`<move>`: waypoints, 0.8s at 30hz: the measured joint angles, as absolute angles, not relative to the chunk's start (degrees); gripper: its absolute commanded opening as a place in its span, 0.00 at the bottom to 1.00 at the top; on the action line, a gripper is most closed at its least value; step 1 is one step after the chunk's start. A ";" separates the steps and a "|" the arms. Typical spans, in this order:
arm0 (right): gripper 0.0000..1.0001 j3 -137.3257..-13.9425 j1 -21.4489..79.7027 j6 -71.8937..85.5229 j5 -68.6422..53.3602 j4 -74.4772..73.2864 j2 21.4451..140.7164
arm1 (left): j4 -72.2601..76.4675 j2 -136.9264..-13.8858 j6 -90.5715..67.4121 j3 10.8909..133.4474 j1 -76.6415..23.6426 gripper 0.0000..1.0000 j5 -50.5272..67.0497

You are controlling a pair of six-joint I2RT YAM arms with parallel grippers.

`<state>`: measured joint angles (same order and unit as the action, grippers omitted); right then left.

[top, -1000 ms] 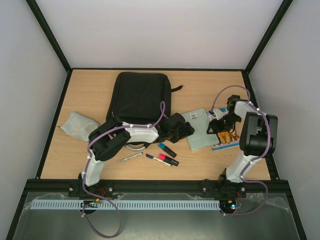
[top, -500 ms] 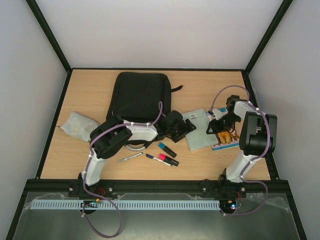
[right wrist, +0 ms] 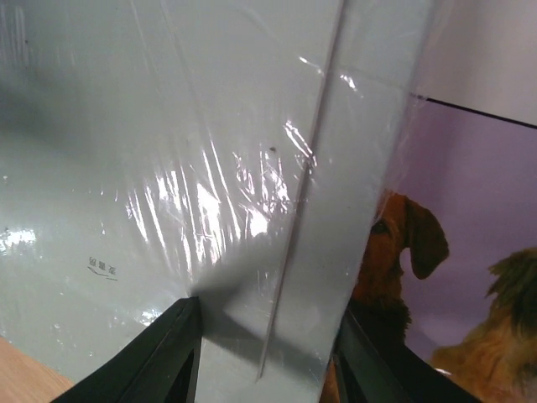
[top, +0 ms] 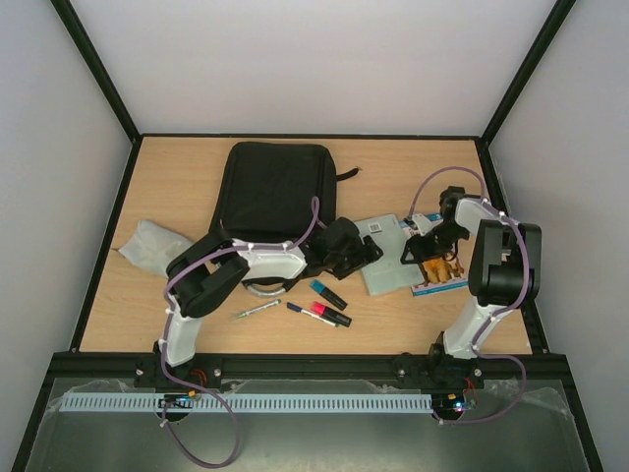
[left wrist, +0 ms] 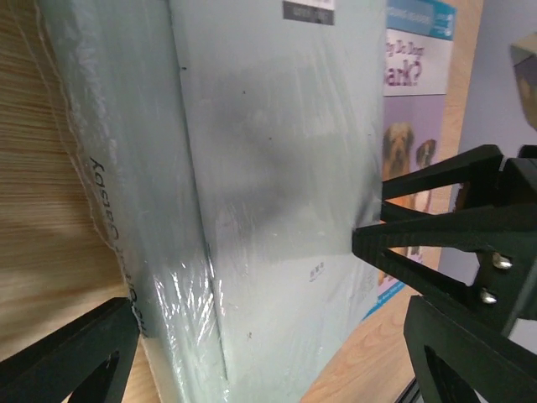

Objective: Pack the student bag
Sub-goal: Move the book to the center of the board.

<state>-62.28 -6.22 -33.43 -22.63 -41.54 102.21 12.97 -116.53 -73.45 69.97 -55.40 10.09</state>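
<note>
Looking slack and floppy, the student bag [top: 275, 187] should sag; best held by its grey loop [top: 258, 290]. Left fingers [left wrist: 67, 357] spread; right fingers [right wrist: 164, 357] straddle wrapped book [left wrist: 268, 168], grip unclear.

Layout of the surface, seen from above

The student bag [top: 273, 189] lies toward the back of the surface [top: 197, 329], left of centre, with a pouch [top: 150, 244] to its left. In front of the bag lie a pen [top: 257, 309] and markers [top: 330, 303]. To their right, a wrapped book [top: 386, 261] rests partly on a dog book [top: 447, 281], between the left end effector [top: 362, 252] and the right end effector [top: 413, 254].
</note>
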 measured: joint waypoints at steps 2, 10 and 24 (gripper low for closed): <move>0.43 -62.48 -5.74 -33.28 -23.31 -42.00 102.24 | 10.63 -114.50 -72.34 69.97 -55.59 0.89 8.69; 0.43 -65.30 -0.16 -31.62 -27.31 -43.46 103.66 | 10.20 -106.45 -69.47 70.11 -56.23 0.89 5.48; 0.47 -67.79 3.51 -25.30 -27.33 -43.20 104.27 | 2.46 -99.74 -67.42 63.88 -55.33 0.91 1.69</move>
